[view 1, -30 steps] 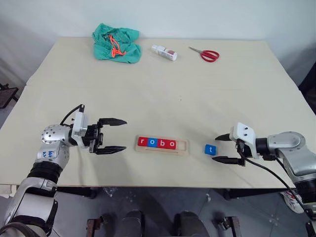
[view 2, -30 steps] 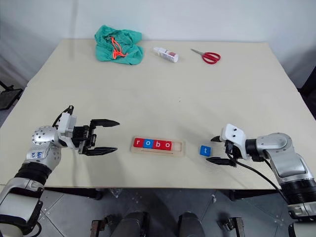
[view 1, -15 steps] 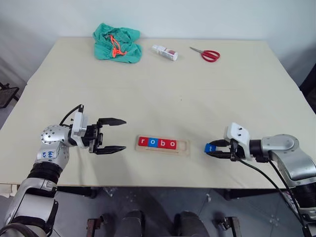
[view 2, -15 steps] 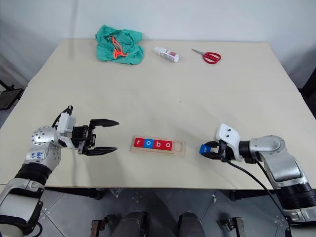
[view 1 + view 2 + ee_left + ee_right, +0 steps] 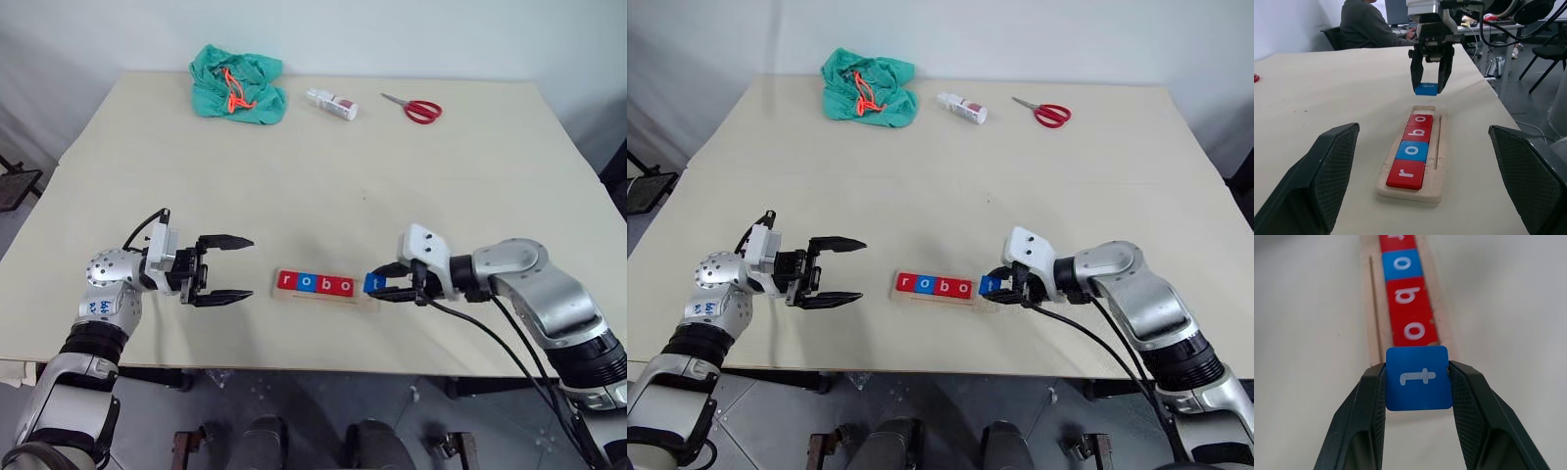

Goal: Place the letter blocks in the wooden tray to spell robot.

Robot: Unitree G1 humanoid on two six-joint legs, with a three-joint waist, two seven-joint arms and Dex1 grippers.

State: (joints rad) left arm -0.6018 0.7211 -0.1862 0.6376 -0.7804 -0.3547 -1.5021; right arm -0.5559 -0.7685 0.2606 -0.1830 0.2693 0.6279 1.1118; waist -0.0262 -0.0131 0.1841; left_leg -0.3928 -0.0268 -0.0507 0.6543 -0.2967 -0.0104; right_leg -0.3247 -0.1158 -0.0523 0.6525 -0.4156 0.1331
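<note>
Gripping the blue square block with the white letter t (image 5: 1419,377) between its two black fingers, the right end effector (image 5: 392,285) holds that block just above the empty right end of the long pale wooden tray (image 5: 325,298). From the left wrist view the t block hangs clear of the tray, not yet set into it. Four letter blocks already lie in a touching row in the tray: a red r (image 5: 1406,174), a blue o (image 5: 1412,151), a red b (image 5: 1417,133) and a red o (image 5: 1420,120). The tray lies near the front edge of the pale beige surface (image 5: 323,186), between the two arms. The left end effector (image 5: 223,269) hovers just left of the tray with its fingers spread wide apart, holding nothing. At the far side of the surface lie a crumpled green cloth with an orange cord (image 5: 235,84), a small white bottle (image 5: 331,102) and red-handled scissors (image 5: 415,108).
</note>
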